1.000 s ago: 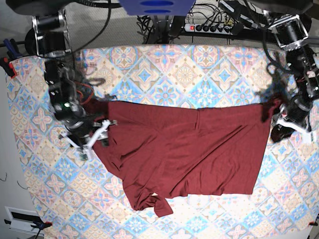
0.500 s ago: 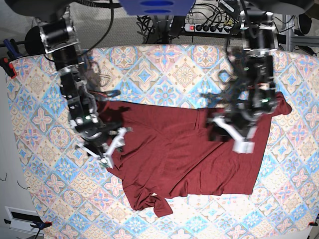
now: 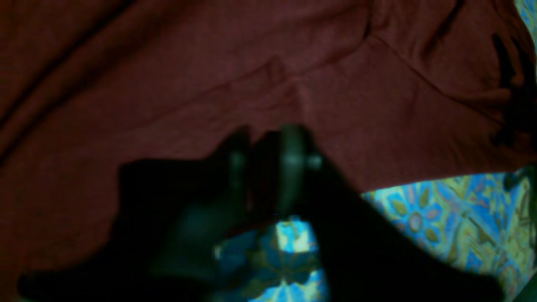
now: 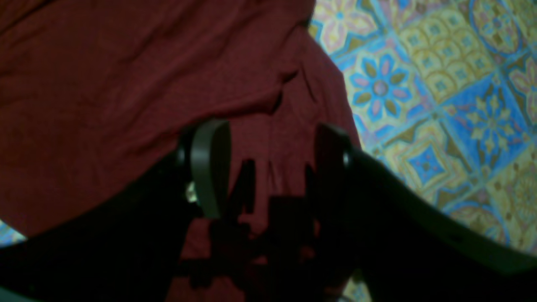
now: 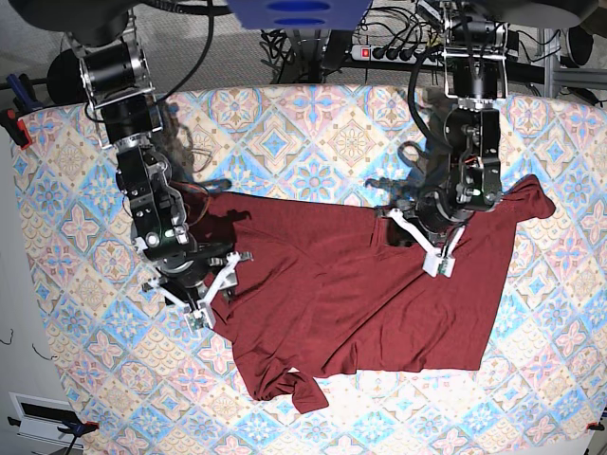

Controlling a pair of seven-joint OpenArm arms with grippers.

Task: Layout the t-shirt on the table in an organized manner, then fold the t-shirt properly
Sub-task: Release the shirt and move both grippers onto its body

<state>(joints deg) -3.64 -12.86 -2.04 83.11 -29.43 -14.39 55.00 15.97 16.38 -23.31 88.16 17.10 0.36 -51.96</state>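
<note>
The dark maroon t-shirt [image 5: 360, 294] lies spread across the patterned table [image 5: 313, 123], with one sleeve reaching right and another bunched at the bottom. My left gripper [image 5: 410, 239] sits at the shirt's upper edge near its middle. In the left wrist view, that left gripper [image 3: 264, 167] has its jaws nearly closed above the edge of the t-shirt [image 3: 209, 63], with the table [image 3: 440, 209] below. My right gripper [image 5: 216, 289] hovers over the shirt's left side. In the right wrist view, the right gripper [image 4: 270, 167] stands open astride the t-shirt [image 4: 105, 84], next to the bare table [image 4: 440, 84].
A power strip with cables [image 5: 398, 52] lies beyond the table's back edge. The bunched sleeve [image 5: 285, 384] sticks out at the shirt's lower left and the other sleeve [image 5: 536, 194] at the upper right. A white box [image 5: 38, 417] sits off the front left corner.
My left arm has swung from the shirt's right corner to its upper edge near the middle, and the gripper is closing there. The right gripper has moved down and right over the shirt, still open.
</note>
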